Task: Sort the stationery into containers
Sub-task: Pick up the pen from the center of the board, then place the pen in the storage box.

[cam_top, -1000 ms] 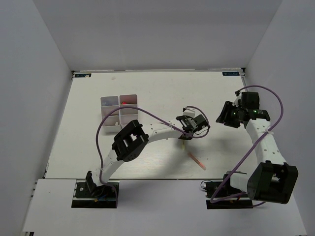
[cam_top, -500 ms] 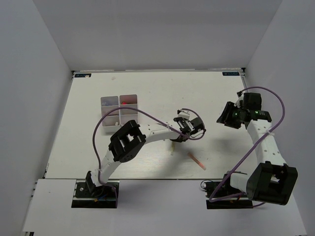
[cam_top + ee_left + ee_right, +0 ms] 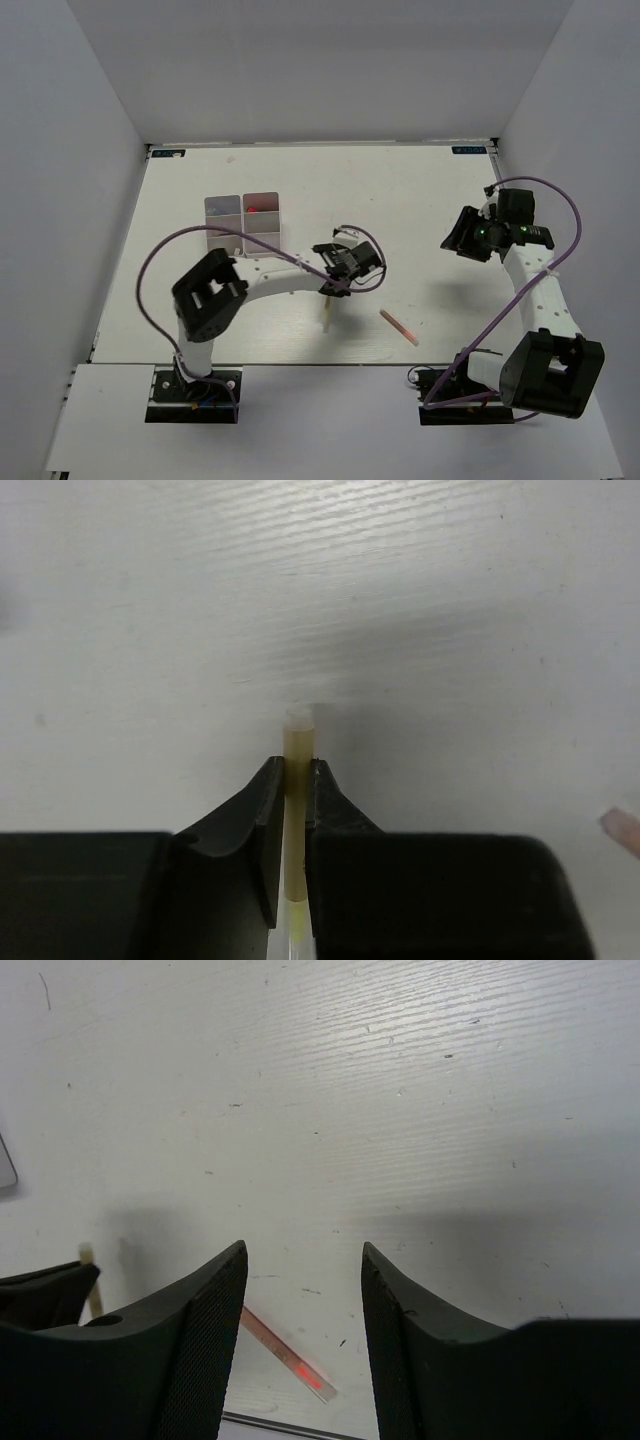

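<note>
A thin yellowish pencil (image 3: 298,742) is pinched between the jaws of my left gripper (image 3: 293,775), its tip sticking out past the fingertips above the table. From above, this pencil (image 3: 326,312) hangs below the left gripper (image 3: 334,281) near the table's middle. A pinkish pencil (image 3: 400,326) lies flat on the table to its right and to the left of my right gripper's fingers (image 3: 285,1355). My right gripper (image 3: 305,1250) hovers open and holds nothing, off to the right (image 3: 460,236). The white divided container (image 3: 243,226) stands at the left, with something red in one far compartment.
A white table with walls at the back and both sides. The left arm's purple cable (image 3: 175,245) loops over the area in front of the container. A corner of the container (image 3: 5,1165) shows at the left edge of the right wrist view.
My left gripper shut on the yellowish pencil and carried it left, toward the container. The right gripper stayed open and barely shifted. The pinkish pencil lies where it was.
</note>
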### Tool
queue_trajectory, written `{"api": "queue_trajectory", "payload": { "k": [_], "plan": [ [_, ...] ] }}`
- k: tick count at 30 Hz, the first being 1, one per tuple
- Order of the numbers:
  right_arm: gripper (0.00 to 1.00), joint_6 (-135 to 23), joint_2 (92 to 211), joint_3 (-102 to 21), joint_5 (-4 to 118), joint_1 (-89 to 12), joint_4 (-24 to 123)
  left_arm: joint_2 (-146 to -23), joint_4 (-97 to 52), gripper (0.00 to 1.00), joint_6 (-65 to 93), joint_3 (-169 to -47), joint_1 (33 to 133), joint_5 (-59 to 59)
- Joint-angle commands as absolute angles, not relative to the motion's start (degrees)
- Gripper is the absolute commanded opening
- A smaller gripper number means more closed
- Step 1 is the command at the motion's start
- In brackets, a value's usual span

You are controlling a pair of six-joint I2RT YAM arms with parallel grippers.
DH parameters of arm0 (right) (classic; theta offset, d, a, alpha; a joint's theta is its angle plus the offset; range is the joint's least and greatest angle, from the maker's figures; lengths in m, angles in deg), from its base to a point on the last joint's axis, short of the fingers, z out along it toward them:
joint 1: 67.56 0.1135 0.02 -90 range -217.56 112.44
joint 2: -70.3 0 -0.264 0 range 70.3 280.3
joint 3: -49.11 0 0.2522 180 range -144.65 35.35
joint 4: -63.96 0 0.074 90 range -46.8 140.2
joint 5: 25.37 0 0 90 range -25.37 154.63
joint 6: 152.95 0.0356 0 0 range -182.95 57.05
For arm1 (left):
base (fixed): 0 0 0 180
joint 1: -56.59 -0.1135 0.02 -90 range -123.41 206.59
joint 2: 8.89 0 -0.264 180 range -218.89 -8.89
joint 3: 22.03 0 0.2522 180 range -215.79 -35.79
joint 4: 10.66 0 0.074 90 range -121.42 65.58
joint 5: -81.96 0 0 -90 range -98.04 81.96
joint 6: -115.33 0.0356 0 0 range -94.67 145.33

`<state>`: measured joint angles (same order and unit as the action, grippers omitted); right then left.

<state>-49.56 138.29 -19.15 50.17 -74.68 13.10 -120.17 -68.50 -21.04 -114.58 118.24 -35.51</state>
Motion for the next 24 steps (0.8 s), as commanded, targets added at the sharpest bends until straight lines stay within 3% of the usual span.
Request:
{"api": "queue_trajectory", "payload": {
  "k": [1, 6, 11, 24],
  "plan": [
    [0.53, -49.15, 136.92, -18.53, 48.63, -75.03, 14.43, -106.92, -63.03, 0.01, -16.25, -109.73, 116.28, -38.54],
    [0.53, -49.06, 136.92, -18.18, 48.19, -75.12, 14.87, -92.75, -53.27, 0.01, -6.67, -96.05, 110.92, -34.08],
    [0.53, -48.97, 137.19, -17.91, 47.67, -74.94, 15.13, -82.29, -45.35, 0.01, 5.35, -90.38, 99.44, -20.19],
    [0.53, -49.24, 137.19, -17.12, 47.66, -75.12, 16.10, -85.00, -40.43, 0.01, 29.38, -94.06, 75.87, 19.97]
  ]
}}
